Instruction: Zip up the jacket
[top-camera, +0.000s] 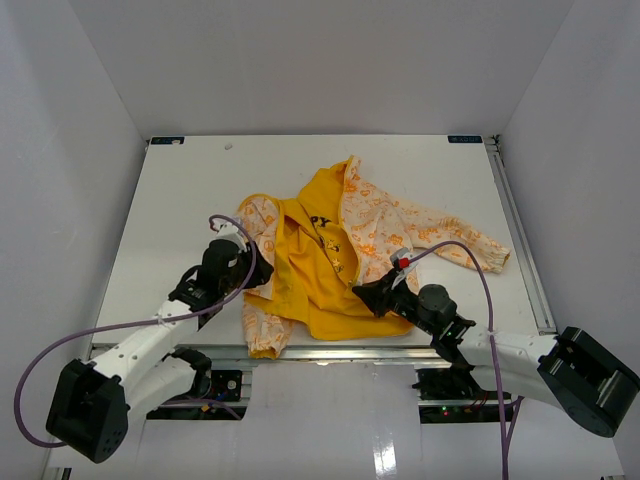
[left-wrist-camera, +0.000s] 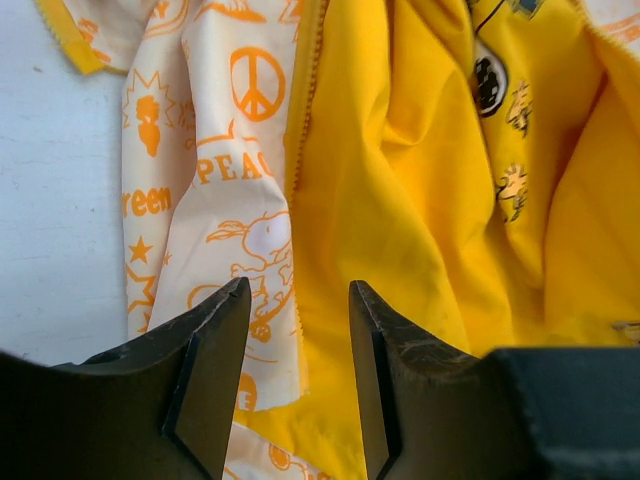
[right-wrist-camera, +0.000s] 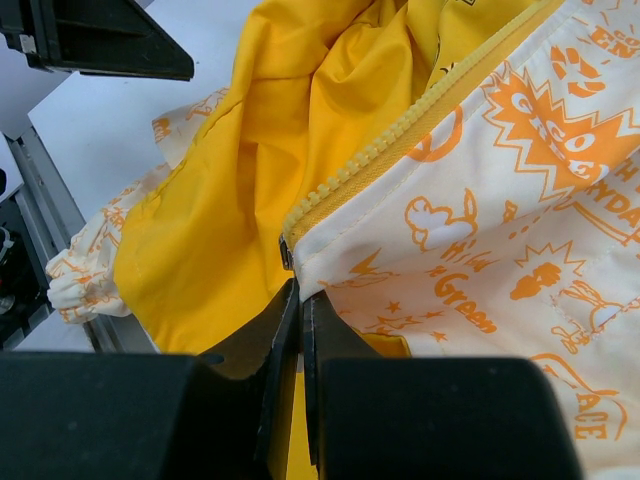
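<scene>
Jacket (top-camera: 335, 250) is seen spread open on the white tabletop (top-camera: 180, 200), from close to its far edge down to its near edge. The bright yellow lining (top-camera: 325, 290) is turned upward, and the cream, orange-printed front panels are folded outward on either side. One sleeve (top-camera: 465, 250) is stretched toward the right side of the tabletop. The other sleeve (top-camera: 262, 335) is bunched at the near left, close to the edge. The front is not closed: the two panel edges are kept well apart by the exposed lining.

The left end effector (left-wrist-camera: 298, 285) is held released, its dark fingers (left-wrist-camera: 215, 340) spread apart above the left panel's inner edge. There the printed fabric meets the yellow lining along a line of zipper teeth. Nothing is gripped between the fingers, and whether they touch the cloth cannot be told.

The right end effector (right-wrist-camera: 298, 290) is clenched on the jacket. The fingers are pressed together with the hem of the right panel pinched between them, just below the lower end of the zipper (right-wrist-camera: 400, 140). From that pinched corner the yellow zipper is seen running up and away along the printed panel's edge, with the lining lying loose beside it
</scene>
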